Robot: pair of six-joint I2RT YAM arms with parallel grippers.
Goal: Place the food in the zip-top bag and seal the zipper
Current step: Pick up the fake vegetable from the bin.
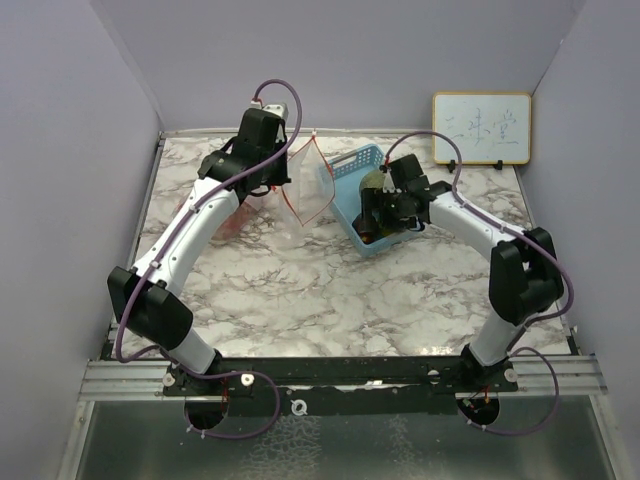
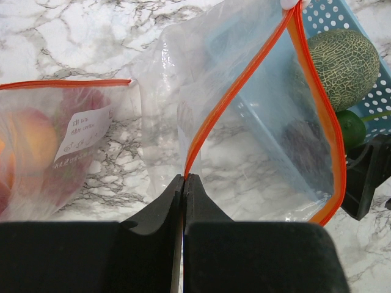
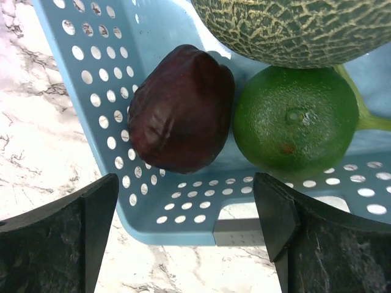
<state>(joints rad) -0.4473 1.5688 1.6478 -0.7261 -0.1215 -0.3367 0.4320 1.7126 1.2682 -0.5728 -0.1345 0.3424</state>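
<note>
1. Left wrist view first, well to the left of the blue basket (image 2: 333, 15): a filled bag (image 2: 55, 152) lay flat on the marble table (image 2: 73, 36), with reddish-orange fruit dim through the plastic and a white label on its side.
2. Just left of the basket, the left gripper (image 2: 184, 178) was pinched tight on the orange zipper rim of the zip-top bag (image 2: 244, 122). It held the bag upright with the mouth open in a loop. No food showed inside.
3. Inside the basket, the melon (image 3: 293, 27) sat deeper in. The dark purple fruit (image 3: 180, 110) and the green fruit (image 3: 296, 119) lay side by side against the near end wall, touching each other.
4. Over the basket's near end hung the right gripper (image 3: 186, 189), jaws spread wide and holding nothing, with the purple fruit just ahead of its fingers.
5. The step in hand looked like a pick of the purple fruit, and it was a tight one.
   - One finger would have to slip between the fruit and the perforated side wall, the other into the seam beside the green fruit.
   - A gentle squeeze across the widest part would suit, since that rounded skin could slide.
   - The lift should clear the basket rim before swinging left to the bag's open mouth.
</note>
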